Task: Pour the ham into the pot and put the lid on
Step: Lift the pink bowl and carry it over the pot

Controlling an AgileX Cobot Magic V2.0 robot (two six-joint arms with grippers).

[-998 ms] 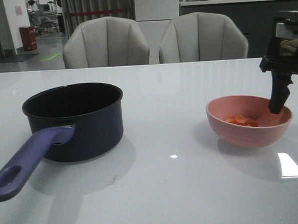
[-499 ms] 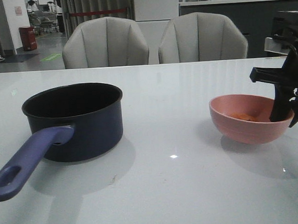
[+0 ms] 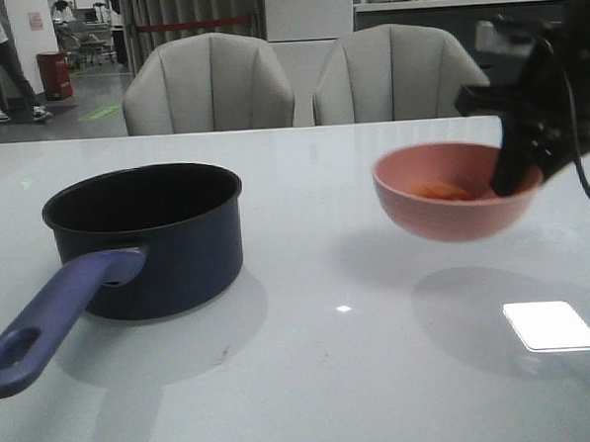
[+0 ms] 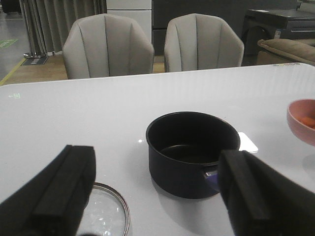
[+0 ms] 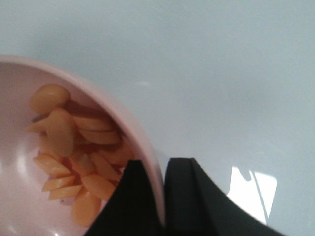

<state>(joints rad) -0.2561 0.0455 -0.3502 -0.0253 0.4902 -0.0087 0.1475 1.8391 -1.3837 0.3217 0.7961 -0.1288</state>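
Ham (image 5: 74, 162), in small thin orange-pink slices, is heaped in the bottom of a round pink bowl (image 3: 443, 213), which is held clear of the glossy white table (image 3: 313, 378) with its shadow thrown on the surface beneath. The bowl's rim is pinched at its right side by the right gripper (image 5: 162, 196): in the right wrist view one black finger is seen inside the rim and the other outside, closed tight on the thin wall. In the front view the slices show as an orange patch (image 3: 440, 190) inside the bowl.

A dark navy-blue saucepan with a black inside (image 3: 147, 239) stands on the table well to the left of the bowl, its long purple-blue handle (image 3: 53, 328) pointed toward the camera, with a hole at its end. The inside of the pot (image 4: 189, 147) is seen bare in the left wrist view.

The left gripper (image 4: 157, 196) is held above the table near the pot, its two black fingers spread wide with nothing between them. A round glass lid with a steel rim (image 4: 106, 216) lies flat on the table just beside the pot and is partly hidden by one finger. Two pale upholstered chairs (image 3: 209, 87) are drawn up at the table's far edge.
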